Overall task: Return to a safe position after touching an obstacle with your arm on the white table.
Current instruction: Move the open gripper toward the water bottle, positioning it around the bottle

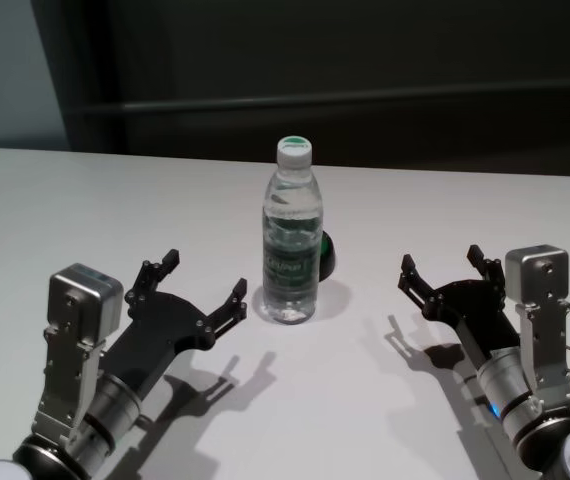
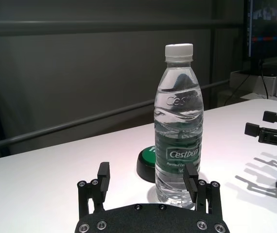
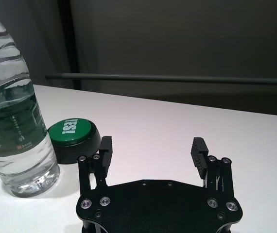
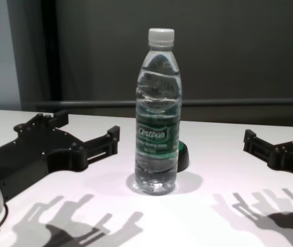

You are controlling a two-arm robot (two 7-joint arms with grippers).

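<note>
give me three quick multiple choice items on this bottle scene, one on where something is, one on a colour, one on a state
1. Where is the black disc with the green top?
A. Just behind the water bottle
B. At the table's near edge
C. Under the left pincer

2. What colour is the bottle's screw cap?
A. Green
B. White
C. Blue

3. What state are the two pincers in?
A. Both shut on the bottle
B. Left open, right pincer shut
C. Both open, holding nothing

Answers:
1. A: in the head view the disc peeks out from behind the bottle's base on the white table.
2. B: the chest view shows a white cap above the green label.
3. C: each wrist view shows its fingers spread with nothing between them, and the bottle stands upright, apart from both.
</note>
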